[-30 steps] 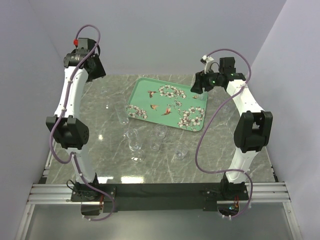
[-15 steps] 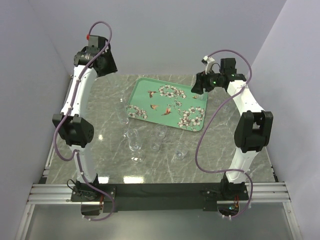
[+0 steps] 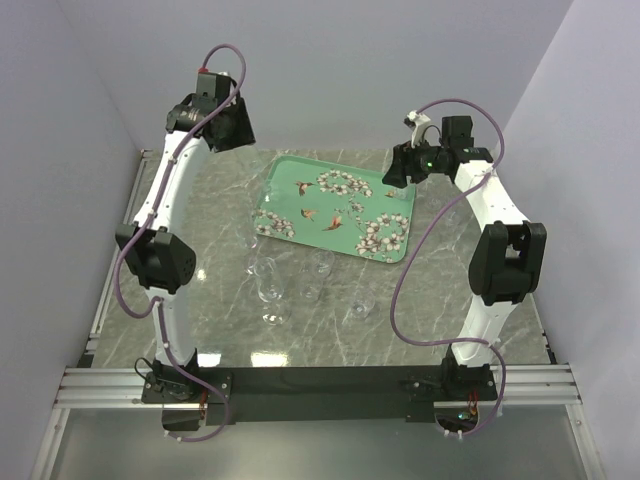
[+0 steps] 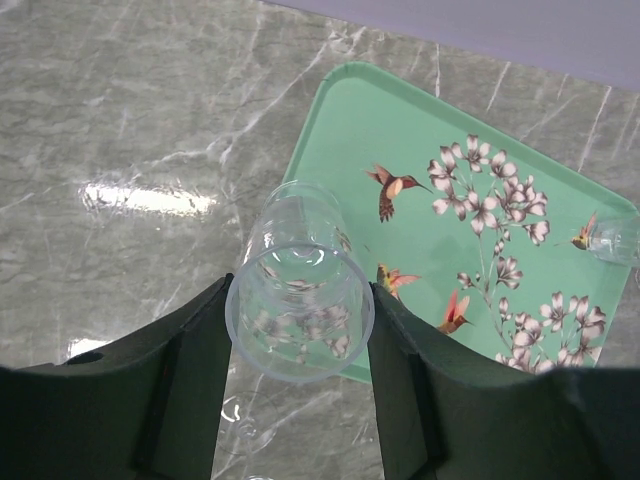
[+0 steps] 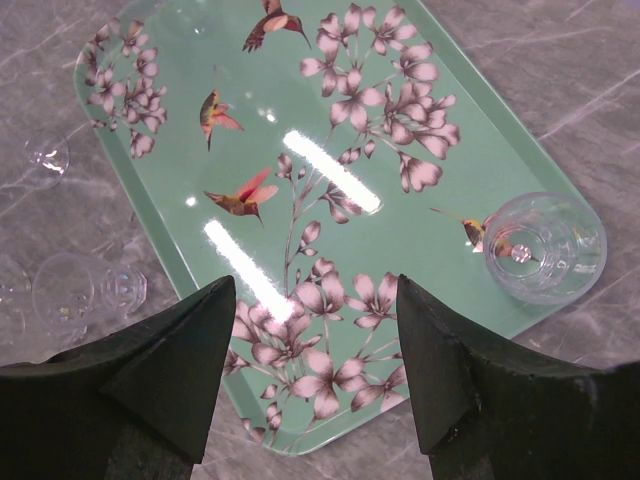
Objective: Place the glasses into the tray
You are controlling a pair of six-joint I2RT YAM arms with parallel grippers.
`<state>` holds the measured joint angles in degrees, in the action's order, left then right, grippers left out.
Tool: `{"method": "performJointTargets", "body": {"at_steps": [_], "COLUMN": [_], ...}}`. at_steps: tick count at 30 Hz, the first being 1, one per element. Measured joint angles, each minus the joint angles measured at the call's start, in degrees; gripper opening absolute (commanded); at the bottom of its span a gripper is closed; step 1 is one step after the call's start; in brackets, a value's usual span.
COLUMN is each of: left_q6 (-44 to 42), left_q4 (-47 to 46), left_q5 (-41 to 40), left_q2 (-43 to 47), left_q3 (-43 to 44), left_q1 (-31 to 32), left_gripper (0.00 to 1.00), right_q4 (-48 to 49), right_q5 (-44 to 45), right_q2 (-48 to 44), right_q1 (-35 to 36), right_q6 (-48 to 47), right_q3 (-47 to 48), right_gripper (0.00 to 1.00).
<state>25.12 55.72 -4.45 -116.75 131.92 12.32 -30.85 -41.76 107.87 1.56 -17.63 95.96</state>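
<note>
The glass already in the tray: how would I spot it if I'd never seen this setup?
Find the mint-green tray with blossoms and birds on the marble table. In its far right corner stands a clear stemless glass. It alone is in the tray; the others are on the table, bar one stemmed glass in the left gripper.

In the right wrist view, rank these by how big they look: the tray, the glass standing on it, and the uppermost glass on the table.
1. Largest: the tray.
2. Then the glass on the tray.
3. Smallest: the uppermost glass on the table, though it may just sit farther away.
</note>
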Motion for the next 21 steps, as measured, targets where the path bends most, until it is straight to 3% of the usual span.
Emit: {"method": "performJointTargets", "body": {"at_steps": [14, 21], "left_q6": [-2.0, -3.7], "left_q4": [-0.2, 1.3], "left_q5": [-0.5, -3.2], "left_q2": [-4.0, -4.1], "left_q3": [1.0, 2.8], "left_q1": [4.3, 5.7], "left_gripper": [0.26, 0.31], "right_q4": [0.1, 0.2], "right_q5": [-0.4, -0.9], "right_q2": [0.0, 0.0], "right_q1": [-0.4, -0.5], "right_q6": [0.1, 0.2], "right_q3": [0.0, 0.0], "right_gripper": [0.72, 0.73]}}
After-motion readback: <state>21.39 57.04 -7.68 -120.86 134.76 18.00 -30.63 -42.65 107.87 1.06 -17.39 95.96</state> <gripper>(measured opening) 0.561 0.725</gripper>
